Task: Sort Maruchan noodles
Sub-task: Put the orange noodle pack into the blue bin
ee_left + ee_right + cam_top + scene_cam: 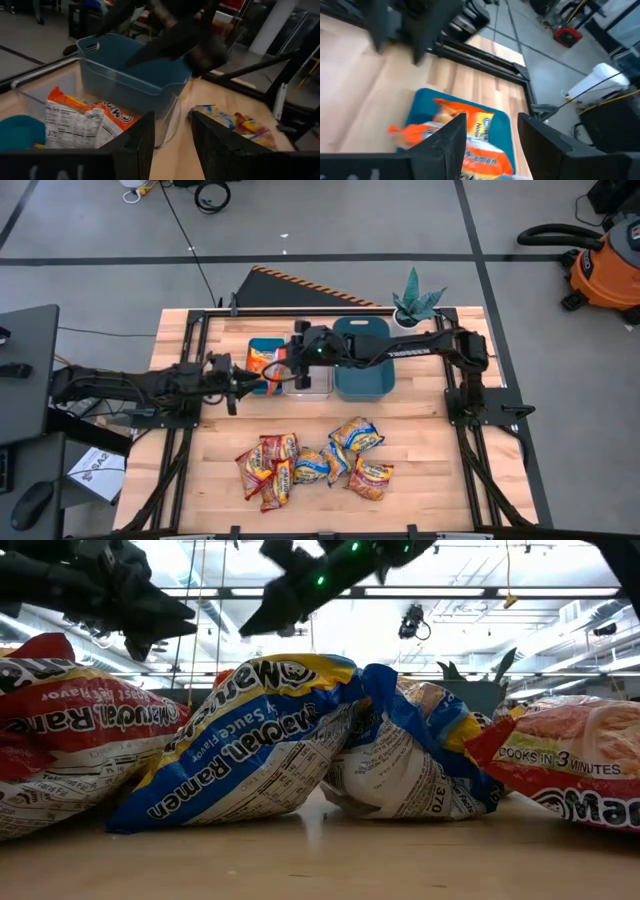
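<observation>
On the near part of the worktop (420, 460) lies a loose pile of noodle packets (312, 462), red, blue-yellow and orange, some overlapping. Farther back stands a row of three bins. The small teal bin (262, 352) holds an orange packet (470, 135). Beside it is a clear bin (30, 95), and it is empty. The big teal bin (362, 360) stands next in the row. The left gripper (258, 382) hangs near the small teal bin, jaws released and holding nothing. The right gripper (282, 367) hovers over the small teal bin, jaws also released. At the far edge stands a plant (416, 302).
</observation>
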{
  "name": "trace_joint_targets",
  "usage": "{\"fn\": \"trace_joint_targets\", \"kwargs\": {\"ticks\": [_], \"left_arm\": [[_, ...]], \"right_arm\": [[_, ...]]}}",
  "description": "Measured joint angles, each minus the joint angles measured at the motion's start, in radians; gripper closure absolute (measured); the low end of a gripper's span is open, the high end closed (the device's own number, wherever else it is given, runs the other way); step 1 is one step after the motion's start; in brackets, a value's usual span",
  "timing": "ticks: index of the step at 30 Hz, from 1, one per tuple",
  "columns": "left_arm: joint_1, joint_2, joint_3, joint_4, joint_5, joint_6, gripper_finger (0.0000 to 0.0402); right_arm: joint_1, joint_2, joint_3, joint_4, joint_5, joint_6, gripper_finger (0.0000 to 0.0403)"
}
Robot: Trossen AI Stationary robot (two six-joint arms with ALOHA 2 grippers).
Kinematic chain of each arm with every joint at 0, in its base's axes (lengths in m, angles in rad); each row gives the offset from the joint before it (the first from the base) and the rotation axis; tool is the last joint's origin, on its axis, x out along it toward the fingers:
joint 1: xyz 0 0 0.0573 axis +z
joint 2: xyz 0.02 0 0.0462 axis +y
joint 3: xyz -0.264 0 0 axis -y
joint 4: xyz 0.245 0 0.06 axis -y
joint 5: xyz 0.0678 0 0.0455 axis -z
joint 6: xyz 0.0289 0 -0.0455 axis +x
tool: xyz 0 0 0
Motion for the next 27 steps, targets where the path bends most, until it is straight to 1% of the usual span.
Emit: {"fn": "trace_joint_targets", "kwargs": {"ticks": [3,6,8,10,13,15,20,24,27], "left_arm": [[0.03,0.03,0.001,0.019,0.0,0.001,0.0267],[0.072,0.07,0.029,-0.006,0.004,0.011,0.0267],[0.103,0.113,0.074,-0.04,0.024,0.013,0.0267],[0.129,0.166,0.134,-0.095,0.045,0.026,0.0267],[0.152,0.262,0.221,-0.182,0.046,0.04,0.0267],[0.159,0.325,0.268,-0.227,0.045,0.067,0.0264],[0.159,0.459,0.377,-0.283,0.046,0.156,0.0236],[0.159,0.557,0.465,-0.382,0.046,0.166,0.0216],[0.159,0.627,0.492,-0.434,0.045,0.179,0.0212]], "right_arm": [[0.018,-0.044,0.0,-0.09,0.033,0.048,0.0221],[0.039,-0.085,0.0,-0.185,0.074,0.099,0.0222],[0.058,-0.11,0.0,-0.252,0.119,0.126,0.0222],[0.08,-0.132,0.0,-0.33,0.186,0.157,0.0222],[0.116,-0.163,0.0,-0.424,0.275,0.219,0.0222],[0.138,-0.171,0.0,-0.48,0.304,0.27,0.0222],[0.194,-0.168,0.0,-0.602,0.38,0.35,0.0222],[0.234,-0.168,0.0,-0.66,0.394,0.435,0.0222],[0.27,-0.168,-0.011,-0.688,0.422,0.504,0.0222]]}}
